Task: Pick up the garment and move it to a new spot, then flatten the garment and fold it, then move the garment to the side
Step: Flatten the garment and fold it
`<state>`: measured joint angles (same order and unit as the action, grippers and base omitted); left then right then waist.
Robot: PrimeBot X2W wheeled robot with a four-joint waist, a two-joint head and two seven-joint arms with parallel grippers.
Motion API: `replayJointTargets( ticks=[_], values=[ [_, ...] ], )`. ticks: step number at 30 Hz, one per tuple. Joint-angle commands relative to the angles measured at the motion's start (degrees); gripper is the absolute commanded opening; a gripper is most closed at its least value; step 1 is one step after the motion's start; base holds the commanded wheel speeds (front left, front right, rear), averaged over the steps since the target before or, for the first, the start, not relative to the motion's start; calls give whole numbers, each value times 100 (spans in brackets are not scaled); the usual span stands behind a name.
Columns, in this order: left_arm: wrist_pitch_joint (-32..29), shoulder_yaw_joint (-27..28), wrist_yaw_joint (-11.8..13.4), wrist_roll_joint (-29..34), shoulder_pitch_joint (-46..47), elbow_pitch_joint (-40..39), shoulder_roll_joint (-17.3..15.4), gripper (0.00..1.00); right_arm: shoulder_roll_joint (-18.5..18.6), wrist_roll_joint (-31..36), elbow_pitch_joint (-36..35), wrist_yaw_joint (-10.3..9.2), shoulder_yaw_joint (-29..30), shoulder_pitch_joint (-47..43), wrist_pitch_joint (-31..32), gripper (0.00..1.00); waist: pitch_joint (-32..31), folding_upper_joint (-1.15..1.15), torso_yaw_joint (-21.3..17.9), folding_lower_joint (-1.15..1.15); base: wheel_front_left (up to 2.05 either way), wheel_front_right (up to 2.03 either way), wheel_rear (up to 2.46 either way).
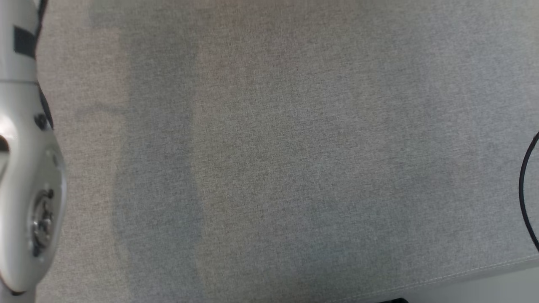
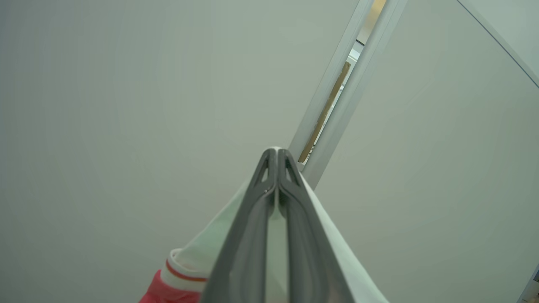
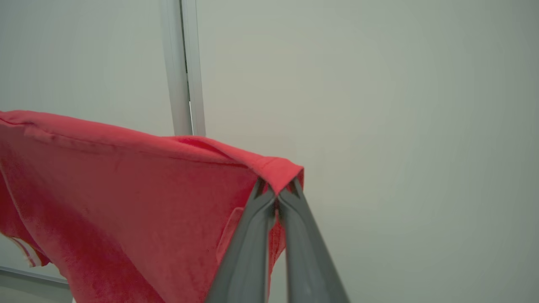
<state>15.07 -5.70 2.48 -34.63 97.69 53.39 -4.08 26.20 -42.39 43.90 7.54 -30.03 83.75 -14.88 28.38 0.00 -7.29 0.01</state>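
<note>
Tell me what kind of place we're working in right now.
Probably an indoor test room or lab, though I can't be sure. The work surface is a wide grey fabric-covered top with a stitched edge, and behind the held garment stand plain pale wall panels joined by a pale frame.

One garment (image 3: 126, 189), red with white trim, sits at the left of the right wrist view. There are two grippers, each with two dark fingers (image 2: 248, 235): one left gripper (image 2: 277, 152) and one right gripper (image 3: 277, 190), each at lower centre of its own wrist view. The head view shows one pale forearm (image 1: 25, 168) at the left edge, one black cable (image 1: 523, 185) at the right edge and one grey cloth surface (image 1: 294, 147).
</note>
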Motion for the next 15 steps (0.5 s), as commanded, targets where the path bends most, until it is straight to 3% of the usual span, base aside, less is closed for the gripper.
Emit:
replayJointTargets(
  ticks=[1, 7, 15],
  values=[
    [8, 40, -103, 129, -306, -78, 39, 0, 58, -106, -12, -10, 12, -194, -31, 0, 250, 0, 42, -1, 0, 0, 0],
    [10, 303, -434, 348, -1363, -401, 85, 0, 57, -391, -361, -10, -15, -1225, -38, 0, 133, 0, 223, -1, 0, 0, 0],
    [11, 172, -684, 296, -3290, -401, 109, 0, 470, -968, -765, -10, -711, -2843, -37, 0, -659, 0, 693, -1, 0, 0, 0]
  ],
)
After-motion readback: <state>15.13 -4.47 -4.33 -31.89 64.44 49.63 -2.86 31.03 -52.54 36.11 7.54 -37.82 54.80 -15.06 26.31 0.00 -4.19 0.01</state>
